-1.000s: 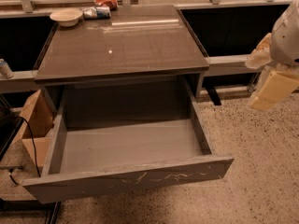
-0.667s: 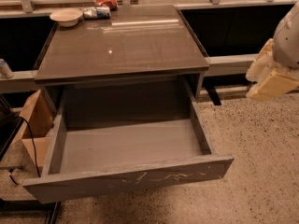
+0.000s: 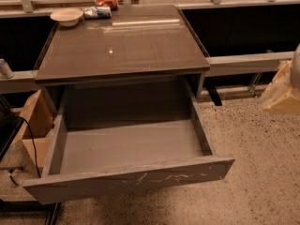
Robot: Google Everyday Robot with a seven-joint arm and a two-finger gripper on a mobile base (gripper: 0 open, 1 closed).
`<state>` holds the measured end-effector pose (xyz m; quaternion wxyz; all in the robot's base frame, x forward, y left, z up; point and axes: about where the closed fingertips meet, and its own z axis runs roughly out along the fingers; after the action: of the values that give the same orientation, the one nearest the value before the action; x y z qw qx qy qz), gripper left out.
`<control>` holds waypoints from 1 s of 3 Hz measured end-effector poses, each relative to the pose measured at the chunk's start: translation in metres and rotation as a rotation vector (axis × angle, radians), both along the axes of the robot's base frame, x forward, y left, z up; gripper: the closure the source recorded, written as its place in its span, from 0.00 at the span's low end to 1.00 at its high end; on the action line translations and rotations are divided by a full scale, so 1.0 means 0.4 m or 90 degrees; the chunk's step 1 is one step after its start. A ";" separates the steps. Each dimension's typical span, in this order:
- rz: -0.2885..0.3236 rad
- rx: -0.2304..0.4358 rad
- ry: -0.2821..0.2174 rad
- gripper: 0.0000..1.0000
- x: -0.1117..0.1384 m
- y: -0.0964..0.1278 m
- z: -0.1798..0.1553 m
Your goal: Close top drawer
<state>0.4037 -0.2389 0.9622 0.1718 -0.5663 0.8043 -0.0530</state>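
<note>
The top drawer point(image 3: 126, 146) stands pulled far out of the grey cabinet and is empty inside. Its flat front panel point(image 3: 131, 179) faces the camera low in the view and bears pale whitish scratches. My gripper point(image 3: 281, 95) shows as a pale yellowish shape at the right edge, to the right of the cabinet and well apart from the drawer, above the speckled floor.
The cabinet top point(image 3: 122, 43) carries a white bowl point(image 3: 66, 16) and snack packets point(image 3: 98, 9) at its back. A cardboard box point(image 3: 35, 125) and a black cable point(image 3: 28, 135) are at the left. A can point(image 3: 5, 68) sits on the left ledge. Speckled floor point(image 3: 262, 172) lies at right.
My gripper has drifted right and slightly down, toward the frame's right edge. The drawer has not moved.
</note>
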 end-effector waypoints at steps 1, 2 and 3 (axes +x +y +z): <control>-0.023 0.011 -0.011 1.00 -0.042 -0.018 -0.035; -0.043 0.036 -0.031 1.00 -0.079 -0.027 -0.096; -0.065 0.127 -0.003 1.00 -0.106 -0.053 -0.222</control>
<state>0.3612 -0.2602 0.8733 0.2262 -0.5047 0.8330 0.0176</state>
